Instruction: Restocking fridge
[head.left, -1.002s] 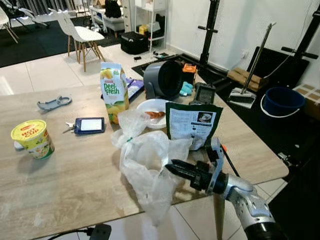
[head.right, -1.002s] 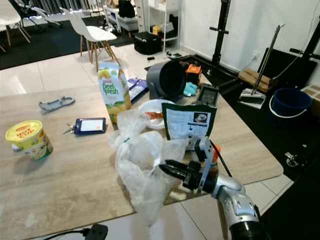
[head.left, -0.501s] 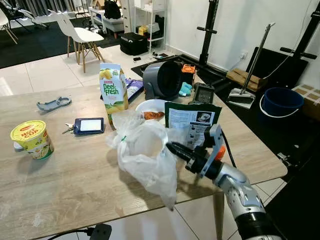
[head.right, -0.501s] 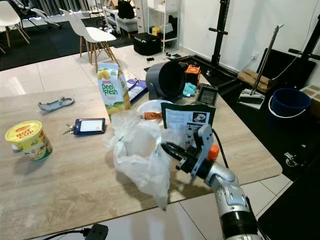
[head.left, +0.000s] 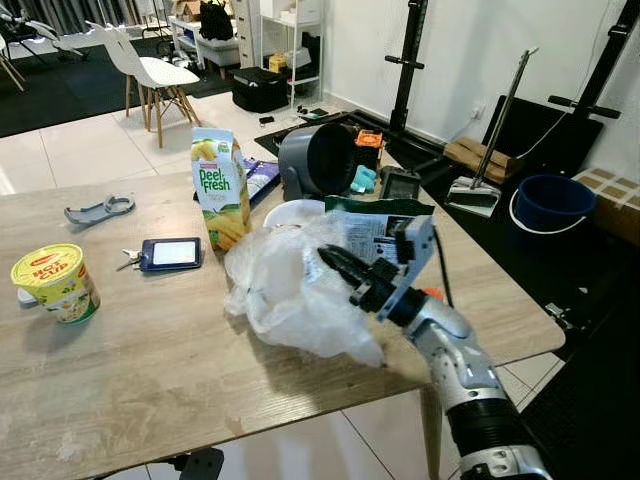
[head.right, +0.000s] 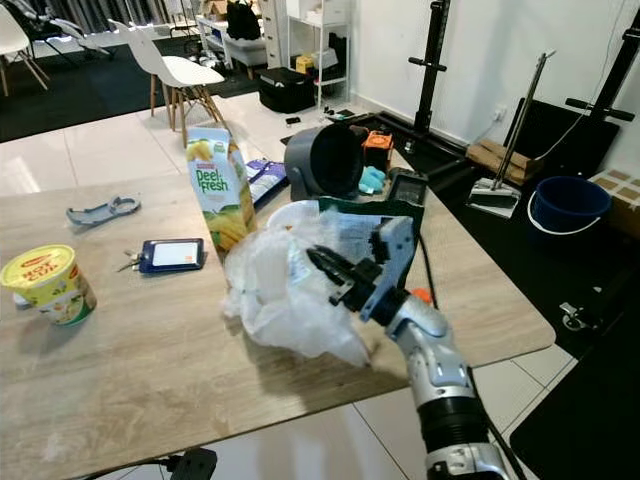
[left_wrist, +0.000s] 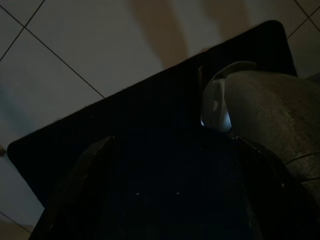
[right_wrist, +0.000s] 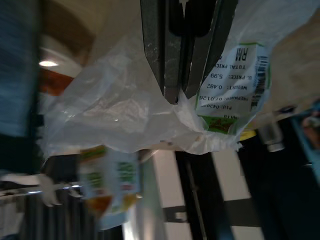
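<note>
Right claw (head.left: 335, 263) pinched shut on thin plastic bag (head.left: 290, 295) slumped over worktop (head.left: 120, 350) near its front edge, risking a tear or slip, or knocking over juice carton (head.left: 222, 200) just behind.

The right arm (head.left: 462, 375) is a shiny silver tube with round, smooth parts. Down low it has a black ribbed ring like a rubber cuff. Near the wrist sits a small orange bit (head.right: 421, 296). A flat grey plate (head.left: 413, 258) with little dark holes stands on the wrist, and a thin black cable (head.left: 441, 283) runs by it. The right gripper (head.left: 337, 268) has two long, thin, black fingers with pointy tips.
</note>
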